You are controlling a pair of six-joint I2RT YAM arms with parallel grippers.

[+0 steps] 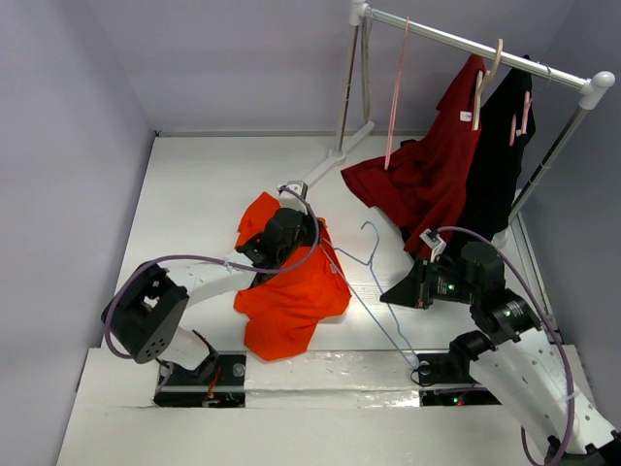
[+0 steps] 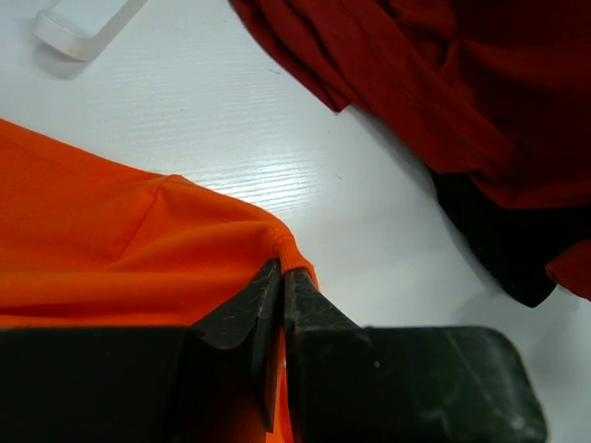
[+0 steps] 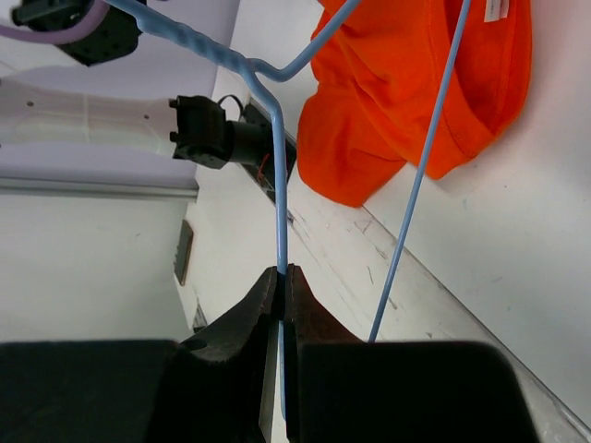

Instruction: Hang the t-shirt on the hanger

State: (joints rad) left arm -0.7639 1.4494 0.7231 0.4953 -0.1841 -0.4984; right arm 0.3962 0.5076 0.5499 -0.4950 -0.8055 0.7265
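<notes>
The right gripper [image 3: 282, 277] is pinched narrowly on a thin wire of the light-blue hanger [image 3: 280, 185], just below its twisted neck, over the near right part of the tabletop [image 1: 194, 194]. From above, the hanger runs from near the right arm's base up toward the middle, its hook pointing to the far side. It sits just left of this gripper, between it and the t-shirt [image 1: 291, 296]. In the right wrist view one hanger wire crosses in front of the orange cloth, beside the small white tag [image 3: 496, 9].

The t-shirt lies crumpled in a heap near the centre of the tabletop, left of the hanger. The left gripper [image 2: 282, 268] is at its far upper part, jaws closed tight on a stitched edge of the orange fabric, with the cloth spreading away to that gripper's left.

Farther back, toward the far right corner, a dark red shirt [image 1: 417, 175] and a black garment [image 1: 500, 165] hang from a white rail [image 1: 475, 46], their lower parts draping onto the tabletop. A pink hanger [image 1: 396, 87] hangs bare on the rail.
</notes>
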